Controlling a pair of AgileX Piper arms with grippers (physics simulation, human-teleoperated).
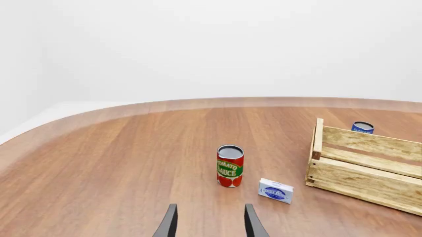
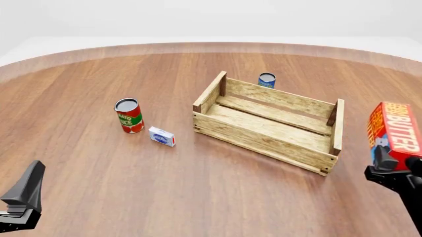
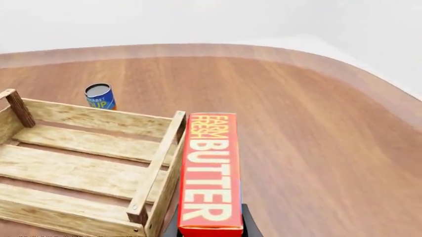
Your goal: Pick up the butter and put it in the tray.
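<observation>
The right gripper [image 2: 390, 170] is clamping the red rectangular butter carton [image 2: 396, 134] by its lower end at the front view's right edge, just beside the light wooden slat tray [image 2: 264, 129]. It's looking stiff, light and slick, so I'd guess that end grip is letting it tip. Left gripper [image 1: 209, 222] is idling, fingers spread, gripping nothing.

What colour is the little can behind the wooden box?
The can is blue with a dark top, seen best in the right wrist view, just past the tray.

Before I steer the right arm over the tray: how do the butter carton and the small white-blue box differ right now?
The butter carton is red with white lettering; the small white-blue box is white with a blue patch. The butter carton looks much bigger. It is held up by the right gripper, beside the tray; the small box rests on the table by the tomato sauce can. Both are rectangular cartons outside the tray.
</observation>
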